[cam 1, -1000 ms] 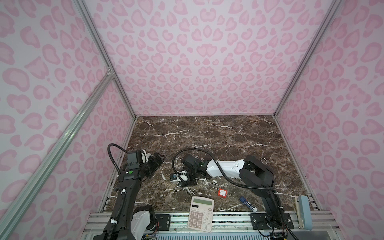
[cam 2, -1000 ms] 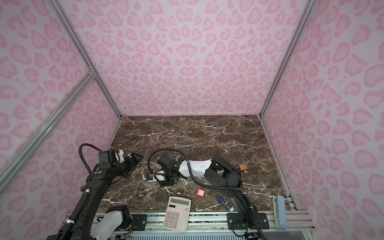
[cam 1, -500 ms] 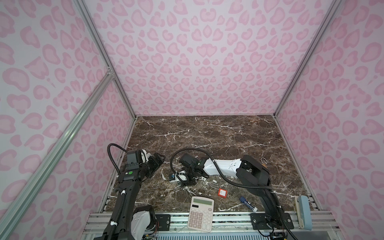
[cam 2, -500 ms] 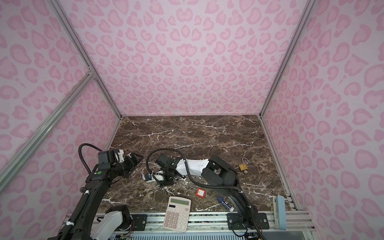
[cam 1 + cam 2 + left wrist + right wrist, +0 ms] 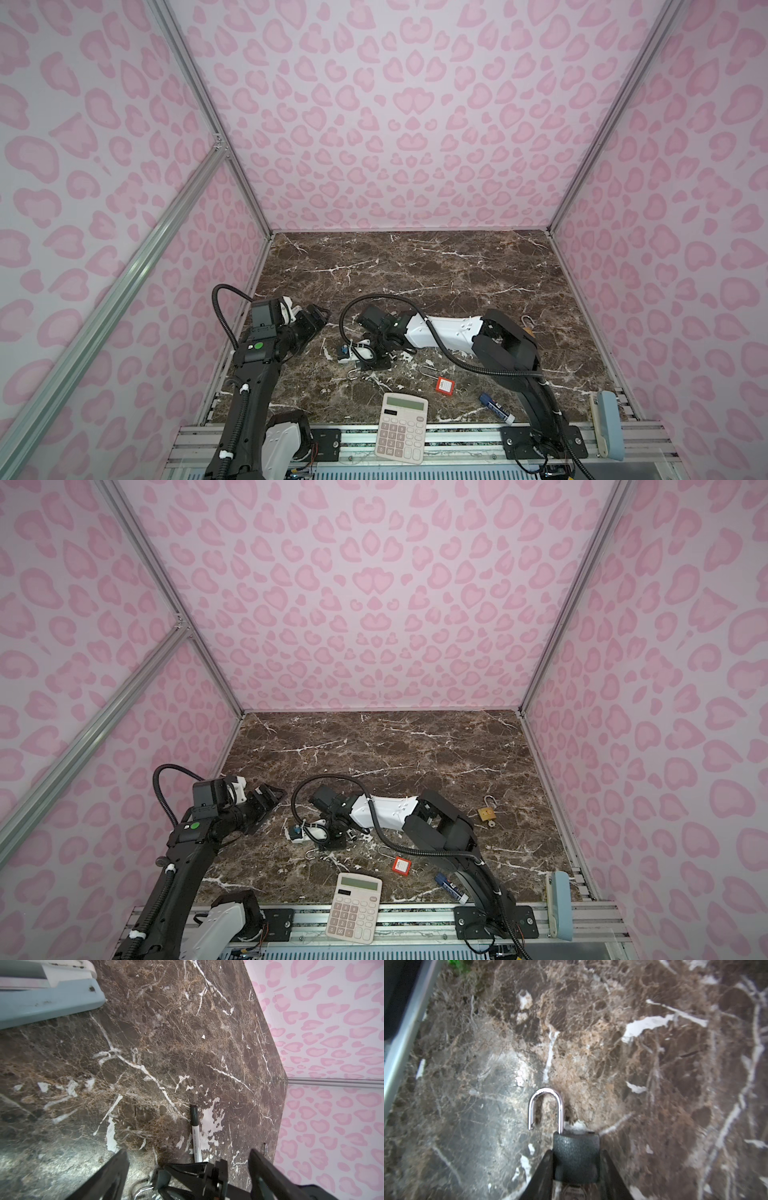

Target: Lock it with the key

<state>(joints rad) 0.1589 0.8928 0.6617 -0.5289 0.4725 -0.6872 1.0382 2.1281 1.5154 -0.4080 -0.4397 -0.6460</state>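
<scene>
The right gripper [image 5: 576, 1153] is seen closed in on the black padlock [image 5: 576, 1163], and the lock body is pinched on both sides between the fingers [image 5: 544, 1169]. The silver shackle [image 5: 561, 1109] is sprung open: one leg is seated in the body and the other is left hanging free beside it. The lock is carried low over the marble table [image 5: 654, 1084]; whether it is touching the surface cannot be told.

In both top views this grip is found left of centre in the lower part of the frame, with the shackle pointed toward the lower left. A small white-and-blue item [image 5: 349, 353] is spotted just to its left; what it is cannot be made out.

The left gripper [image 5: 187, 1152] is spread wide, and nothing is held between its fingers. It is placed near the table's left edge, up and to the left of the held lock and apart from it.

Further out, a red padlock [image 5: 444, 385] is seen to the lower right of the grip. A calculator [image 5: 401, 428] is laid over the bottom edge. A marker pen [image 5: 496, 408] is found right of that, and a blue-grey case [image 5: 606, 424] at the lower right. A brass padlock [image 5: 485, 812], shackle open, is parked toward the right edge.
</scene>
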